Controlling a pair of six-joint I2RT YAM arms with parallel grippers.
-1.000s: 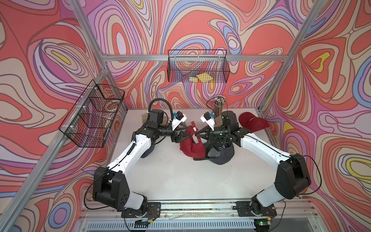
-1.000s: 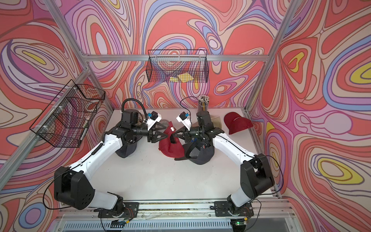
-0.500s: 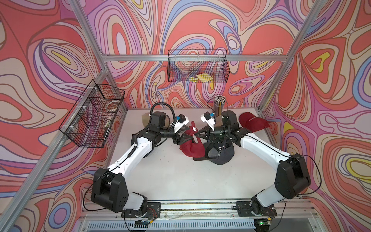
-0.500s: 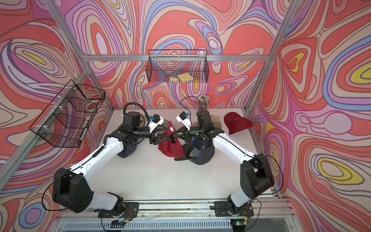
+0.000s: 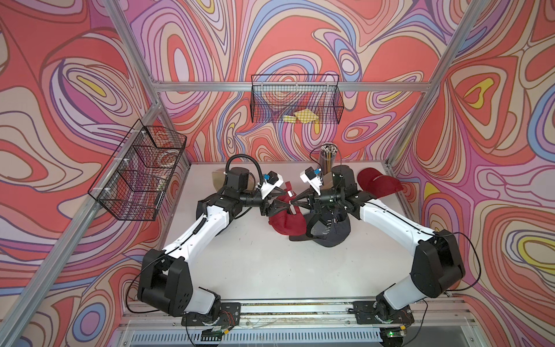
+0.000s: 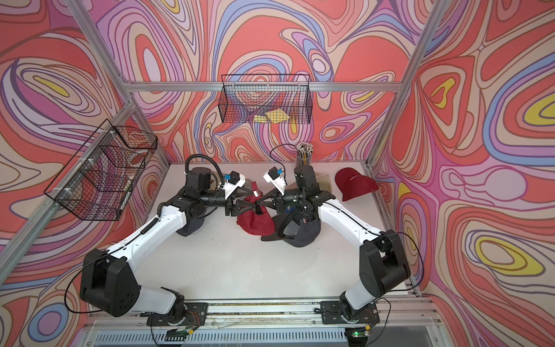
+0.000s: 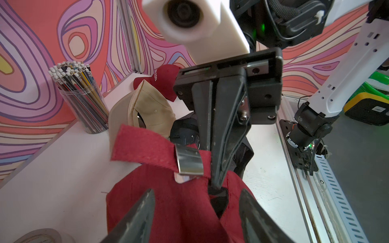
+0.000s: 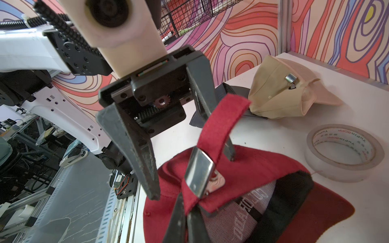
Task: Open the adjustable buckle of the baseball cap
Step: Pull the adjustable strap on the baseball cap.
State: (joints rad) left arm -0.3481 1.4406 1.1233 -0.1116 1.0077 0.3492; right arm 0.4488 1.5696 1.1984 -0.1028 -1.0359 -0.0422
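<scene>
A red baseball cap (image 5: 285, 223) lies mid-table, its back lifted. Its strap (image 7: 143, 147) runs through a silver buckle (image 7: 188, 161) (image 8: 199, 172), also seen in both top views (image 5: 289, 192) (image 6: 256, 192). My right gripper (image 8: 187, 207) is shut on the strap's red cloth right beside the buckle; its tip (image 5: 292, 203) meets the cap from the right. My left gripper (image 7: 196, 191) is open, with one finger on each side of the cap's back and the buckle (image 8: 192, 177), and touches nothing I can see. It faces the right gripper (image 5: 293, 201).
A dark grey cap (image 5: 329, 231) lies against the red one on the right. Another red cap (image 5: 378, 183) is at the back right, and a beige cap (image 8: 284, 90), a pencil cup (image 5: 326, 156) and a tape roll (image 8: 345, 151) stand nearby. Wire baskets (image 5: 138, 171) hang on the walls.
My left gripper has barely moved, still at the cap's back, and its jaws have narrowed a little. The right gripper has kept its hold and place.
</scene>
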